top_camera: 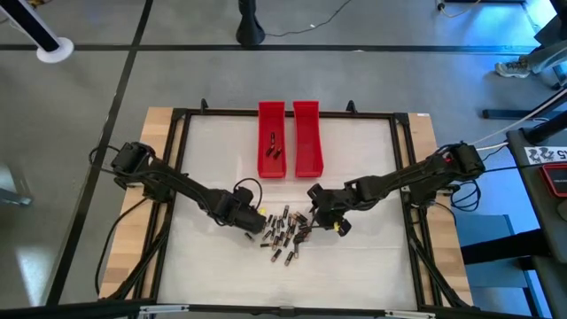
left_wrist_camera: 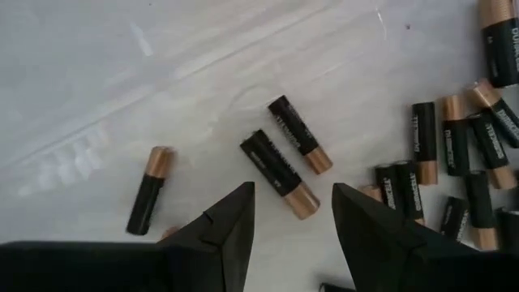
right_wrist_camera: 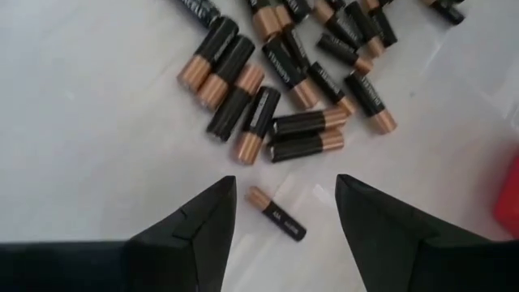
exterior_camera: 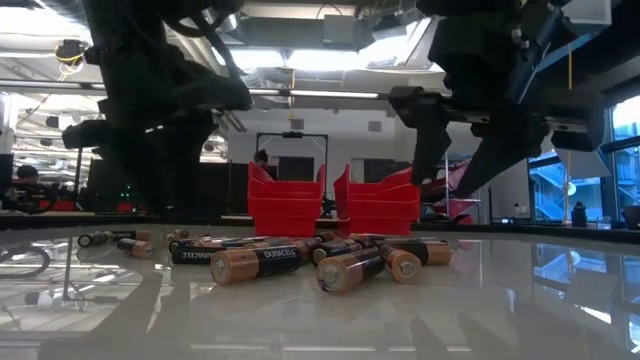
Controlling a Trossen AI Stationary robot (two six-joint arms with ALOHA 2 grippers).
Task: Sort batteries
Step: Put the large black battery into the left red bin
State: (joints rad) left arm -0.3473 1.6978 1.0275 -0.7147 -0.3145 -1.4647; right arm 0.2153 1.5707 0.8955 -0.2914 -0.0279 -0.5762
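Near the middle of the white table point(top_camera: 354, 257), a loose pile of batteries point(top_camera: 283, 232) lies scattered, well short of the two red trays point(top_camera: 289, 140) at the far edge. A few batteries already sit in the left tray. The left gripper point(top_camera: 251, 220) hovers at the pile's left edge, fingers spread and empty, above two batteries lying side by side point(left_wrist_camera: 285, 156). The right gripper point(top_camera: 323, 217) hangs at the pile's right edge, fingers also spread and empty, with one small battery point(right_wrist_camera: 276, 213) between them. Risks: the left fingers may pinch both neighbours at once or nudge one rolling; the right may knock the tight cluster nearby. Both arms are close and could collide.
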